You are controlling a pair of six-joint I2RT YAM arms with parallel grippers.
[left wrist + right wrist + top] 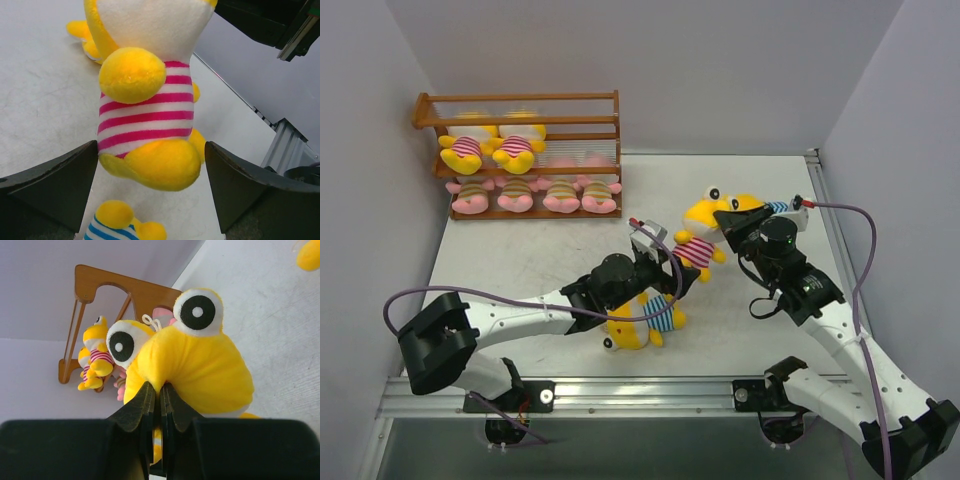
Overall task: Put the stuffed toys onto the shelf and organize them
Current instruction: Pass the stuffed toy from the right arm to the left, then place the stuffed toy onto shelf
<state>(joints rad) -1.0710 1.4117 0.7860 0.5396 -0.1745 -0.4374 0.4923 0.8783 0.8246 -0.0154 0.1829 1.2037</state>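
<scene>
My right gripper [728,222] is shut on the head of a yellow stuffed toy in a pink-striped shirt [697,246] and holds it above the table. In the right wrist view [160,390] the jaws pinch its yellow head [200,365]. My left gripper [669,263] is open, its fingers on either side of that toy's body [145,110], the right finger clearly apart from it. A yellow toy in a blue-striped shirt [645,320] lies on the table under my left arm. The wooden shelf [520,100] at the back left holds two yellow toys [490,148] on the middle tier and several pink toys [535,194] on the bottom tier.
Another blue-striped toy [781,208] peeks out behind my right gripper, mostly hidden. White walls close in the table on the left, back and right. A metal rail [620,395] runs along the near edge. Cables loop from both arms.
</scene>
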